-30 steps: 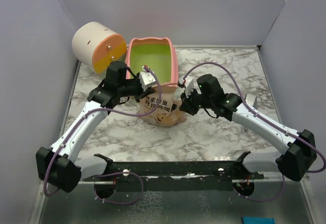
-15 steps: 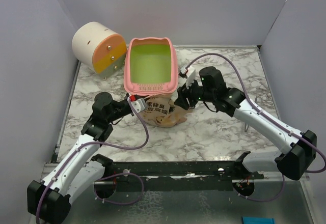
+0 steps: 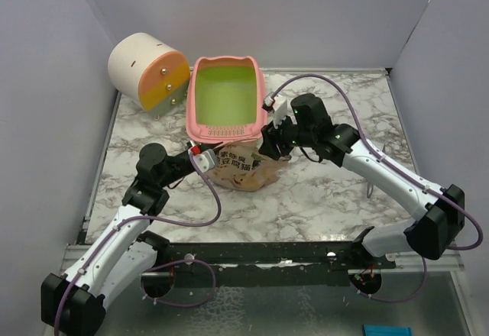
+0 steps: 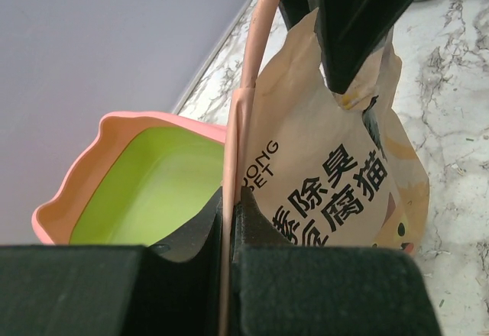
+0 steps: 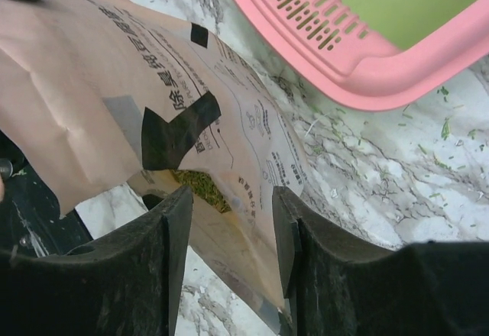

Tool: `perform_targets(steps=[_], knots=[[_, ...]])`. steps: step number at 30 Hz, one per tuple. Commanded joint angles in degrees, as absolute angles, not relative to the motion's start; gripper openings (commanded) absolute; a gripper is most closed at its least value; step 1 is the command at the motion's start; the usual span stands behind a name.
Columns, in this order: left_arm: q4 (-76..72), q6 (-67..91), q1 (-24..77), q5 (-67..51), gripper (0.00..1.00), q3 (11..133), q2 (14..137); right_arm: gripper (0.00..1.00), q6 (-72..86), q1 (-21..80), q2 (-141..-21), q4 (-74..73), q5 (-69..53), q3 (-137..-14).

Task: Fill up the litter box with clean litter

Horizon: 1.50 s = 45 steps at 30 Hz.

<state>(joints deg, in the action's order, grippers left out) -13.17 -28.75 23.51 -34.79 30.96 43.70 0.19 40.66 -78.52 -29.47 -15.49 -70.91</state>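
Left end effector (image 3: 200, 153) pinches the pouch (image 3: 243, 169) at its 9 o'clock edge, jaws narrow. The litter box (image 3: 191, 103) sits at the pouch's 12 o'clock. Right end effector (image 3: 270, 140) straddles the 3 o'clock corner, jaws wide, with clean litter (image 5: 200, 185) showing inside the pouch.

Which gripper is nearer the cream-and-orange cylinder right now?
Left. The left gripper, shut on an edge of the pouch, sits in front of the cylinder. The right gripper, open at the pouch's opposite edge, is farther, past the slotted end of the litter box.
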Motion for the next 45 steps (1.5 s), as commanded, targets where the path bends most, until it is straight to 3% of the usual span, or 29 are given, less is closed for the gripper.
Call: perform_targets(steps=[1,18,19,21,22,30,36,37,39,40,42,45], knots=[[-26.4,-28.0,23.5,-31.6,0.0,32.6,40.7,0.45,0.2,40.7,-79.3,-31.7,-15.5,-70.0],[-29.9,-23.7,23.5,-35.4,0.0,33.8,43.6,0.43,-0.2,40.8,-84.1,-24.5,-6.4,-66.0],[-30.0,-23.4,23.5,-35.5,0.0,33.8,43.5,0.38,-0.3,40.8,-84.7,-24.1,-6.4,-66.4],[-30.1,-23.1,23.5,-36.0,0.0,33.7,43.4,0.04,-0.2,40.8,-86.0,-24.1,-4.9,-68.0],[-30.1,-22.9,23.5,-36.1,0.0,33.7,43.5,0.01,0.2,40.7,-86.5,-24.4,-3.3,-69.0],[-30.1,-22.4,23.5,-37.8,0.0,32.7,44.0,0.01,4.9,40.8,-83.2,-24.0,12.2,-73.7],[-30.1,-21.8,23.6,-40.1,0.0,33.7,46.0,0.01,6.5,40.7,-83.1,-26.8,16.9,-76.7],[-30.1,-21.9,23.6,-40.2,0.0,33.9,46.2,0.08,6.8,40.8,-83.1,-27.4,17.1,-77.0],[-30.1,-22.1,23.8,-40.0,0.0,34.2,46.4,0.46,7.3,40.8,-82.6,-28.2,15.9,-77.0],[-30.1,-22.3,23.8,-39.8,0.0,34.3,46.5,0.57,7.7,40.8,-82.1,-28.4,15.1,-76.6],[-30.1,-22.5,23.9,-39.8,0.0,34.4,46.6,0.64,7.8,40.8,-80.6,-28.7,11.5,-75.9],[-30.1,-22.7,24.0,-39.7,0.0,34.6,46.8,0.65,7.2,40.8,-79.7,-30.9,6.4,-75.7]])
